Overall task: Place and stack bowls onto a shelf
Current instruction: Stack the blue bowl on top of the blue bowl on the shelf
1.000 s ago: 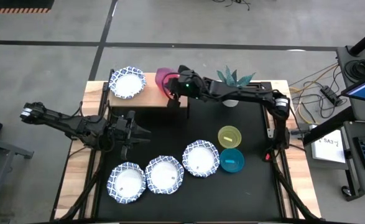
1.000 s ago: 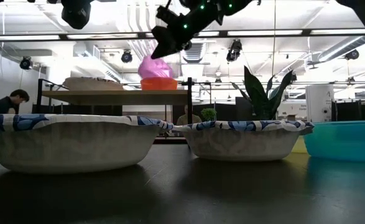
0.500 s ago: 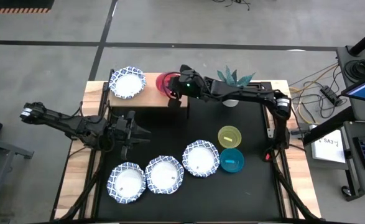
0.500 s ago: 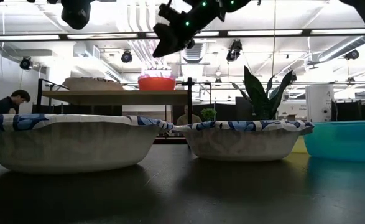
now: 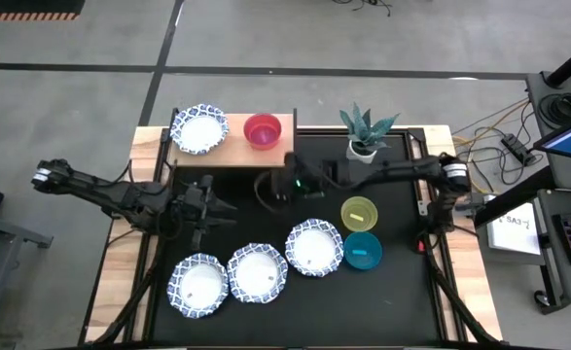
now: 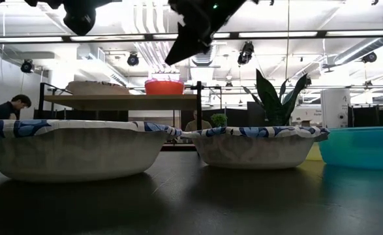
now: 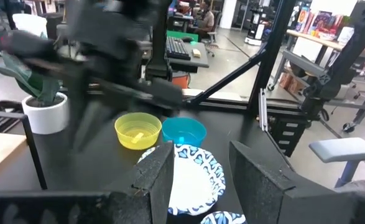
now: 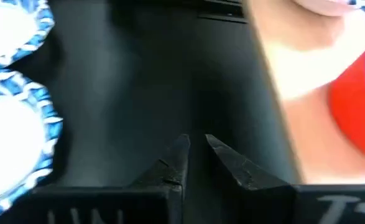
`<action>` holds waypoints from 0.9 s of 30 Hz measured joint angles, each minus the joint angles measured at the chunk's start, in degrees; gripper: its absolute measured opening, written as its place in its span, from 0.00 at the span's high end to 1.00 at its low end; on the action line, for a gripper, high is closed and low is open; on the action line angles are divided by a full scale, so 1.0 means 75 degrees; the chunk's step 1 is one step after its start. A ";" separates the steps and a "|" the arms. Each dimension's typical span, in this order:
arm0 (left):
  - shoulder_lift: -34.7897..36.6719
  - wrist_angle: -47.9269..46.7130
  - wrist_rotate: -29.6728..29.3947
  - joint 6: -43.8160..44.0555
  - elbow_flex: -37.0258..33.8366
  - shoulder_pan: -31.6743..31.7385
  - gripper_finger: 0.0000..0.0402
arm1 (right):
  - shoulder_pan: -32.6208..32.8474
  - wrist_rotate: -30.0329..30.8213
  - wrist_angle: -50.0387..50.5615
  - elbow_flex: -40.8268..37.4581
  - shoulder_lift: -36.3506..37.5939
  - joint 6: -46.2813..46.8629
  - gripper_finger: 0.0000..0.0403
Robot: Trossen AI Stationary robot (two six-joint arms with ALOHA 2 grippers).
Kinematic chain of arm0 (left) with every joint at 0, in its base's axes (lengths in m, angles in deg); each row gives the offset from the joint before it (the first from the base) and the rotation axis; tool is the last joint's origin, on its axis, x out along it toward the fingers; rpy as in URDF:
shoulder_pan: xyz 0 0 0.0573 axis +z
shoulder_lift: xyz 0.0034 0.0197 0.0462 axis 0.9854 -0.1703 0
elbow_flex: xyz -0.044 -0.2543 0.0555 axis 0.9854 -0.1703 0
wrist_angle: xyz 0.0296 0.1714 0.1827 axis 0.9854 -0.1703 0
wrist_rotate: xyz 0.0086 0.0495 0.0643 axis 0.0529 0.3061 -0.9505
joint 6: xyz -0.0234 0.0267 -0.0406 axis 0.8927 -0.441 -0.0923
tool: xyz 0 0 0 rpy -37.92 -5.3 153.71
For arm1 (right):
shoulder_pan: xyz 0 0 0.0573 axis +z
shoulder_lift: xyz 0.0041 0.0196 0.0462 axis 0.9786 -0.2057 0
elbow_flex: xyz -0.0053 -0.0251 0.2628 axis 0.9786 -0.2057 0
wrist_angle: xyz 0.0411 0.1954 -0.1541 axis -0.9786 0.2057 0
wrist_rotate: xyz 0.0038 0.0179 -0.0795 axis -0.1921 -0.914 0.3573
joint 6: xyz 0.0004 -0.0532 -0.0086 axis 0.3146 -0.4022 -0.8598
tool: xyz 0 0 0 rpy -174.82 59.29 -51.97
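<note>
Grey concrete floor (image 5: 90,97) crossed by dark lines surrounds the worktop. Ceiling strip lights (image 6: 113,37) glow over a white hall, where a person (image 6: 8,108) sits and a desk with a keyboard (image 7: 183,48) stands.
</note>
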 joint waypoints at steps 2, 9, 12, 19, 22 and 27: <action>-0.0074 0.0009 -0.0001 0.0006 0.0000 0.0000 0.66 | 0.0323 0.0320 -0.0407 -0.0590 0.0247 0.0139 0.93; -0.0309 0.0121 -0.0005 0.0010 0.0000 0.0003 0.66 | 0.1108 0.0457 -0.2867 -0.2983 0.1209 0.0331 0.97; -0.0432 0.0094 -0.0192 0.0110 0.0000 0.0003 0.66 | 0.1283 0.0445 -0.3718 -0.3931 0.1631 0.0231 0.97; -0.1093 0.0087 -0.0603 0.1219 0.0000 -0.0010 0.66 | 0.1363 0.0406 -0.4972 -0.5645 0.2677 0.0215 0.97; -0.1559 0.0060 -0.0589 0.1775 0.0000 -0.0017 0.66 | 0.1363 0.0404 -0.5003 -0.6139 0.3160 0.0189 0.97; -0.2547 -0.0052 -0.0283 0.2527 0.0000 -0.0015 0.66 | 0.1362 0.0405 -0.5051 -0.6631 0.4014 -0.0068 0.97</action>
